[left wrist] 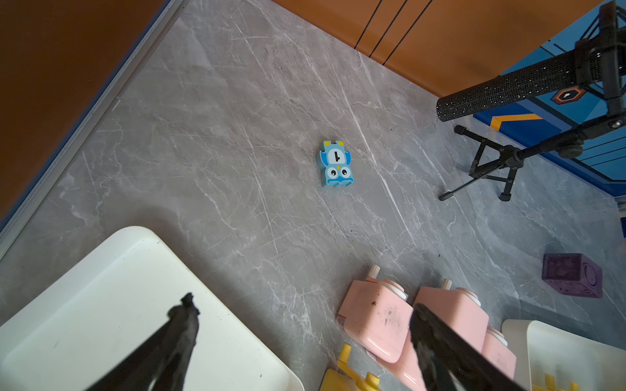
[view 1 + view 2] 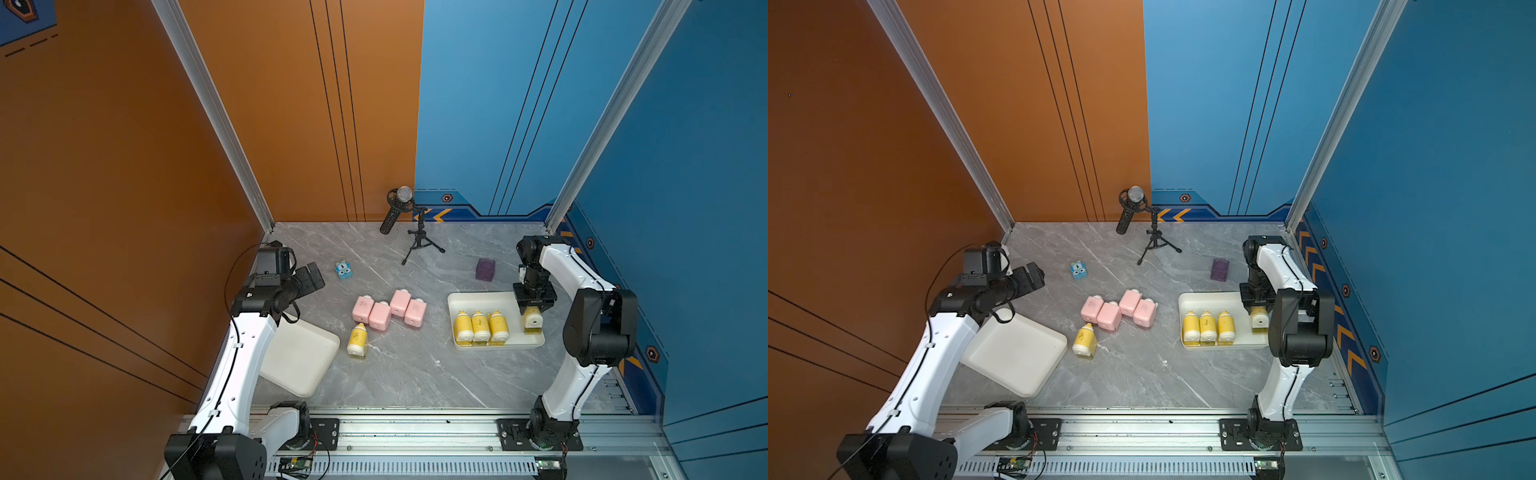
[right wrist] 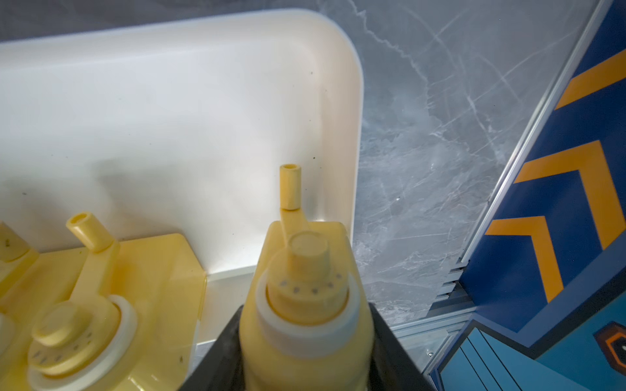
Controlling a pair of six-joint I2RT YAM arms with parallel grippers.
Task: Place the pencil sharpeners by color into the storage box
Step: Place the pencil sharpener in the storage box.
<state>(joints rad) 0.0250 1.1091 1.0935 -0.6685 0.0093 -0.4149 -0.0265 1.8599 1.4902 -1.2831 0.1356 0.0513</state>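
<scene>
I read the sorting plan from the layout. The cream tray (image 2: 478,298) at the right of both top views takes the yellow pencil sharpeners, and three of them (image 2: 481,327) sit in a row along its lower edge, which leaves a free slot at the tray's right end. My right gripper (image 2: 533,311) hangs over that slot, pointing down. Its jaws are drawn in narrow and clamped on the sides of a fourth yellow sharpener (image 3: 305,304), cap end toward the wrist camera, so it can go down beside the row. Whether its base touches the tray floor I cannot tell. A fifth yellow sharpener (image 2: 358,340) lies on the marble near the centre of the frame, just below the four pink sharpeners (image 2: 380,316), which huddle together on the table. The second cream tray (image 2: 299,361), lower left, is bare, and I judge it is meant for the pink ones. My left gripper (image 1: 303,313) hovers near that tray's far corner with jaws spread wide, holding nothing. The blue owl block (image 2: 343,270) and purple cube (image 2: 486,269) sit apart, no part of the job.
</scene>
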